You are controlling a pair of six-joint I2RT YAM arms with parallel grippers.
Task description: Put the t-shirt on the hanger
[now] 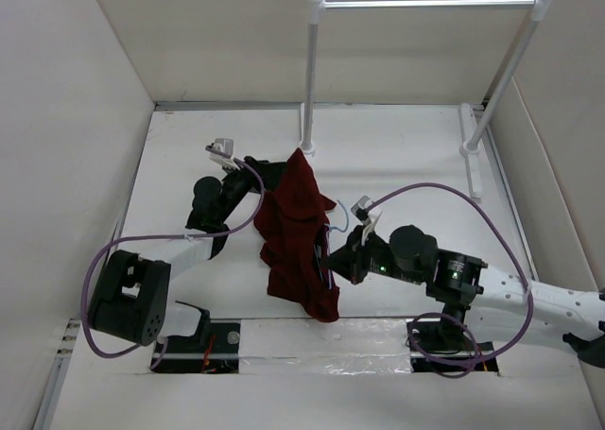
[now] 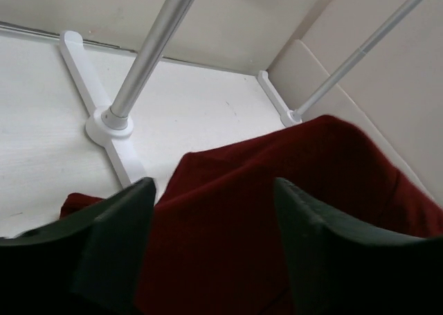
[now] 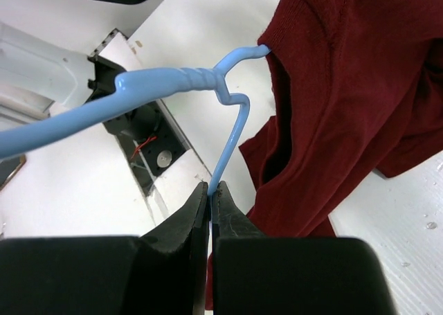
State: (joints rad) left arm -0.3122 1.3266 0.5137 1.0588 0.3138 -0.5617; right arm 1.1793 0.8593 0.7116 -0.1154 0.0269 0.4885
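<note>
The maroon t-shirt (image 1: 298, 236) hangs in a bunch at the table's middle, raised to a peak at its far end. The light-blue wire hanger (image 3: 173, 83) is partly inside it: one arm enters the shirt's collar (image 3: 277, 45), and the hook points away to the right. A bit of blue wire shows in the top view (image 1: 341, 220). My right gripper (image 3: 211, 187) is shut on the hanger's wire below the twisted neck, right of the shirt (image 1: 342, 260). My left gripper (image 2: 214, 218) is at the shirt's far top (image 1: 271, 177), its fingers (image 2: 118, 246) wide apart with red cloth (image 2: 228, 211) between them.
A tall white rack with a metal rail (image 1: 425, 3) stands at the back. Its left post (image 1: 310, 71) rises just behind the shirt, and its base (image 2: 107, 131) lies close ahead in the left wrist view. Side walls enclose the table. Purple cables loop beside both arms.
</note>
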